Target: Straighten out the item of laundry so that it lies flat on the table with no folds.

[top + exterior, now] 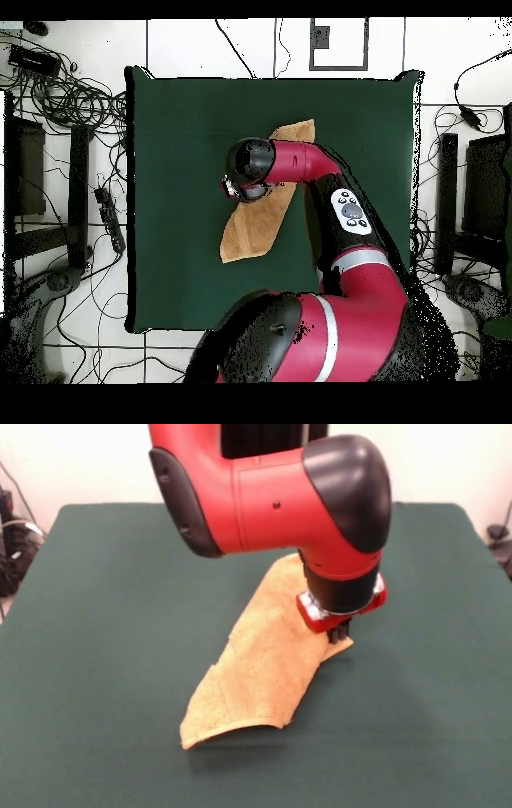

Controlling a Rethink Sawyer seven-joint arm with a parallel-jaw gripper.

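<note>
While the end effector (339, 634) seemingly presses the folded towel (260, 664), its fingers are shut.

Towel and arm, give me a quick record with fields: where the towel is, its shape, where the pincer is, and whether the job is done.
towel: orange-tan towel lying near the middle of the green table
shape: folded over into a long narrow strip, near end arched up off the table
pincer: pincer down at the towel's edge, at the strip's far part; shut
task state: not flat yet, fold remains
</note>
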